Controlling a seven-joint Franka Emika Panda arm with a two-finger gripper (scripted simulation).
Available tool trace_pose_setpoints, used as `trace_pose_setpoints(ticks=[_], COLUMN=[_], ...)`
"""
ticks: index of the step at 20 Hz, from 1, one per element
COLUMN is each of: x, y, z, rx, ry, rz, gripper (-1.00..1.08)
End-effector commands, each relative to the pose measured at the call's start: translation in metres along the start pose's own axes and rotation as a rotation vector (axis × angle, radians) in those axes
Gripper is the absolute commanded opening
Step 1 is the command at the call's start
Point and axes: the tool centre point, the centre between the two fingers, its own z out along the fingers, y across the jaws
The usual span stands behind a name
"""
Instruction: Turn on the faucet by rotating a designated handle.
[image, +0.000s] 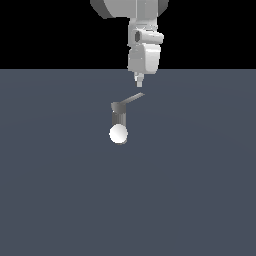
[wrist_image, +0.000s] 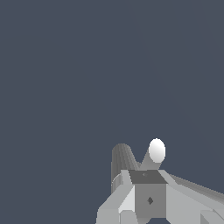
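Note:
The faucet (image: 118, 116) is a short grey upright body in the middle of the exterior view, and its thin flat handle (image: 133, 98) slants from its top up toward the exterior view's right. My gripper (image: 139, 81) hangs just above the handle's far tip without touching it, and its fingers look pressed together with nothing held. In the wrist view the gripper (wrist_image: 148, 194) fills the lower edge. The ribbed faucet body (wrist_image: 121, 159) shows beyond it, and a grey bar (wrist_image: 201, 189) that looks like the handle runs off to one side.
The faucet has a round white end on the near side, and it also shows in the wrist view (wrist_image: 157, 150). The flat grey-blue floor (image: 200, 190) spreads all round. The white arm (image: 144, 50) comes down from the top.

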Motion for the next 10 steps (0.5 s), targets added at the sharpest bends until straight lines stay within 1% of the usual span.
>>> trace_pose_setpoints(ticks=[1, 6, 10], x=[0.005, 0.012, 0.015], y=[-0.009, -0.019, -0.023], z=[0.016, 0.04, 0.051], rx=[0.0, 0.0, 0.0], ry=[0.015, 0.036, 0.047], rz=[0.052, 0.121, 0.152], gripper=[-1.0, -1.0, -1.0])
